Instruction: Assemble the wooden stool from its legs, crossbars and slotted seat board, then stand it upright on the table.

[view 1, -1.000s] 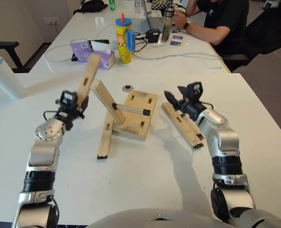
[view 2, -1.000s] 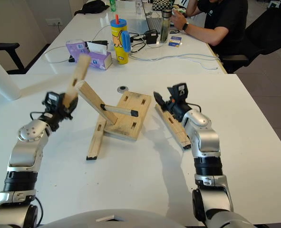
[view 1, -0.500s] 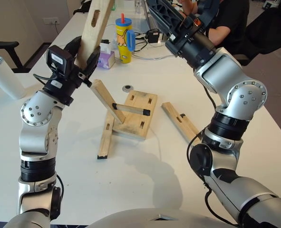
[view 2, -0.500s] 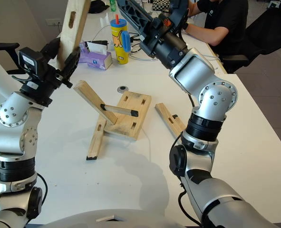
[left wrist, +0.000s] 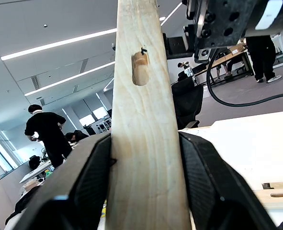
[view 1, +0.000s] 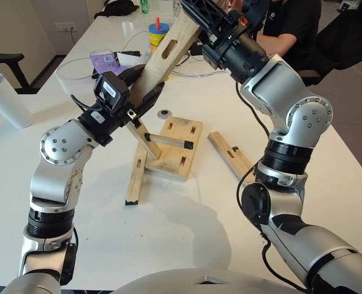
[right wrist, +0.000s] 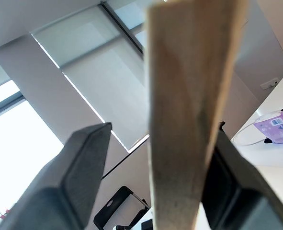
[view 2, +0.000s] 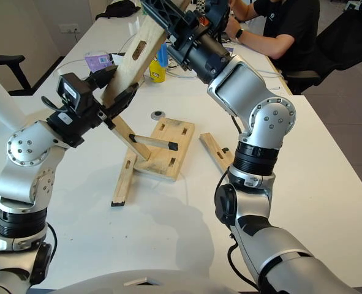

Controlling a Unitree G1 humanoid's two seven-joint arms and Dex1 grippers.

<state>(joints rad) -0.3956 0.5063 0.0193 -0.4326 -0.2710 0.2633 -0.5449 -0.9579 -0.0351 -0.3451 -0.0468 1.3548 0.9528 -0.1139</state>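
A wooden leg [view 1: 165, 55] with an oblong slot hangs tilted above the table, its lower part clamped in my left gripper [view 1: 138, 92], which is shut on it. The leg's upper end [right wrist: 194, 96] sits between the fingers of my raised right gripper [view 1: 199, 15]; one finger stands apart from the wood, so it is open. Below, the slotted seat board [view 1: 184, 153] lies flat with a tilted leg [view 1: 130, 121] and a dark-tipped crossbar [view 1: 168, 141] joined over it. Another leg [view 1: 135, 177] lies at its left, and one more [view 1: 233, 156] at its right.
A white tumbler [view 1: 6, 98] stands at the table's far left. A small round part [view 1: 164, 114] lies behind the seat board. On the far table are a purple tissue pack [view 1: 104, 61], a yellow cup [view 2: 151, 67], cables and a seated person.
Both arms rose from the table. My left gripper then swung its leg down to the right, and my right gripper came over to the leg's upper end.
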